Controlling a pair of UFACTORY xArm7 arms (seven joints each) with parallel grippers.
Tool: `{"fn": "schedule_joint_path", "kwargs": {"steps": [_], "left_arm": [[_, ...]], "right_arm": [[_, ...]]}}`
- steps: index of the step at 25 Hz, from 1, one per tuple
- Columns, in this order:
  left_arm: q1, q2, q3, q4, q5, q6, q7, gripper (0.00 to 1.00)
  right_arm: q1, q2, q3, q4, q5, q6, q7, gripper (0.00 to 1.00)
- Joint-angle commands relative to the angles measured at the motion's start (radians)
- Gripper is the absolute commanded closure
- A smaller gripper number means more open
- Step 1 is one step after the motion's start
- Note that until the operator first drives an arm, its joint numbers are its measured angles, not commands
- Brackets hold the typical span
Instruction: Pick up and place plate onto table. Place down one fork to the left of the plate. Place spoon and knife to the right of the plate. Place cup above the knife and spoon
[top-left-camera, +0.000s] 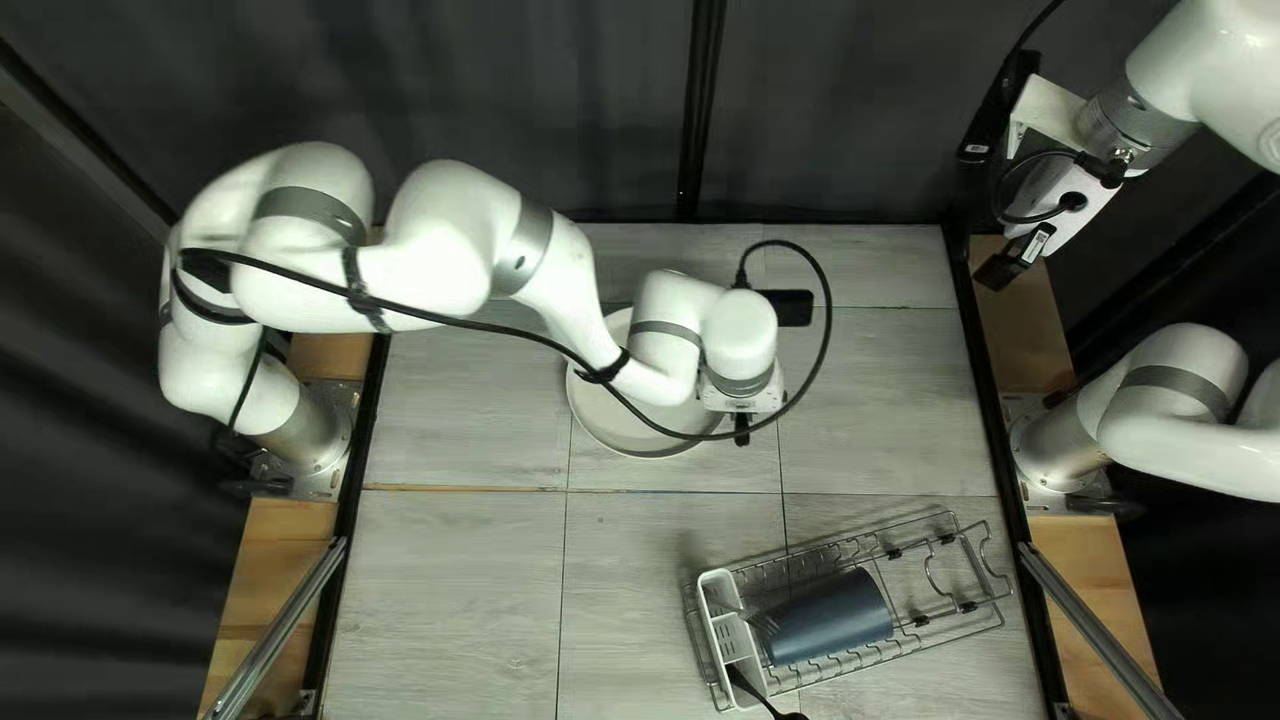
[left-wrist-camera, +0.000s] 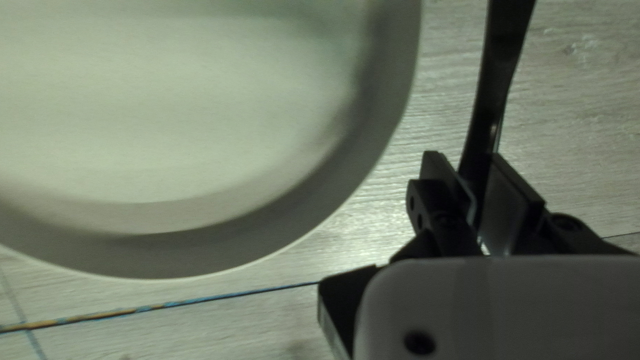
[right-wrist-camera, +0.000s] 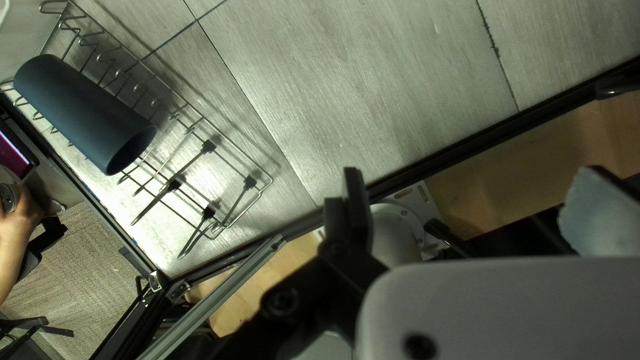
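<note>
Resting centrally in the top left view, the plate (top-left-camera: 607, 416) is flanked by a dark utensil (left-wrist-camera: 493, 73), pinched by the left gripper (left-wrist-camera: 468, 163), presumably for right-side placing; lower right, the cup (top-left-camera: 834, 618) is racked; upper right, the right gripper (right-wrist-camera: 472, 175) is spread wide, empty

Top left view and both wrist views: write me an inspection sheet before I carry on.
Surface: grey wood-grain panels, visible seams.
Job's things: round off-white plate on the panels; dark blue cup lying in metal wire rack; dark utensil in white caddy.
Clutter: nothing seen.
Left gripper: shut on slim black utensil beside plate; type unclear.
Right gripper: fingers open, nothing between.
Cables: black cable loops off left arm, crossing plate in top left view.
Surroundings: person's hand beyond table; dark curtain.
</note>
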Motion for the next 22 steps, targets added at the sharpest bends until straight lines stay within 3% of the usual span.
{"fn": "schedule_joint_path", "kwargs": {"steps": [1,17,22], "left_arm": [[0.005,0.037,-0.002,0.038,-0.015,0.004,0.000,1.00],[0.042,0.155,-0.013,0.156,-0.048,0.021,0.060,1.00],[0.059,0.166,-0.020,0.154,-0.058,0.017,0.078,0.93]], "right_arm": [[0.000,0.000,0.000,0.000,0.000,0.000,0.000,0.00],[0.000,0.000,0.000,0.000,0.000,0.000,0.000,0.00],[0.000,0.000,0.000,0.000,0.000,0.000,0.000,0.00]]}}
